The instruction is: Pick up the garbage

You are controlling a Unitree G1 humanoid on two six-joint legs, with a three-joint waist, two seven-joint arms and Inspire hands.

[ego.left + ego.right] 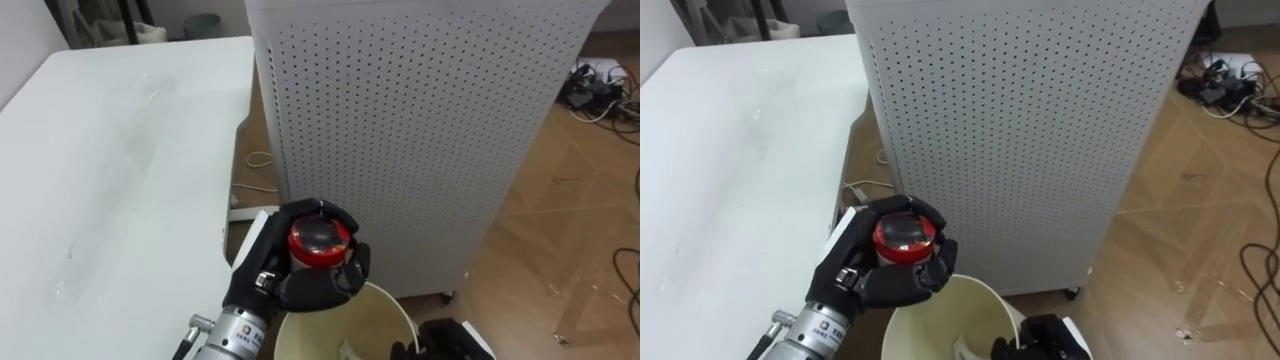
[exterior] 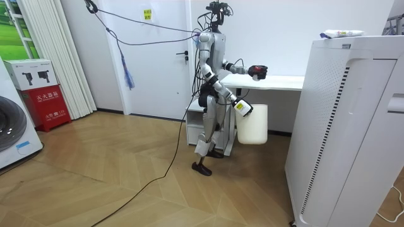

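Fingers of our left hand (image 1: 262, 280) are curled tight round a small red-topped can (image 1: 318, 243), gripping its sides with the top facing up at us. The can is raised over the bin (image 1: 330, 330), nearer its left rim than its middle. Our right hand (image 1: 445, 338) is at the bin's right rim; its fingers grip it. In the room view we stand at the end of the table (image 1: 110, 180), the bin hanging below the raised hand. A perforated cabinet (image 1: 420, 130) stands straight ahead.

We judge the step in hand to be the drop. To do it well, we should bring the can across until it is squarely over the mouth, or shift the bin under it, and lower the hand before letting go so the can cannot bounce off the rim. The right hand should hold the bin level and steady. Then we open the fingers all at once, palm tipped down, so the can falls clean.
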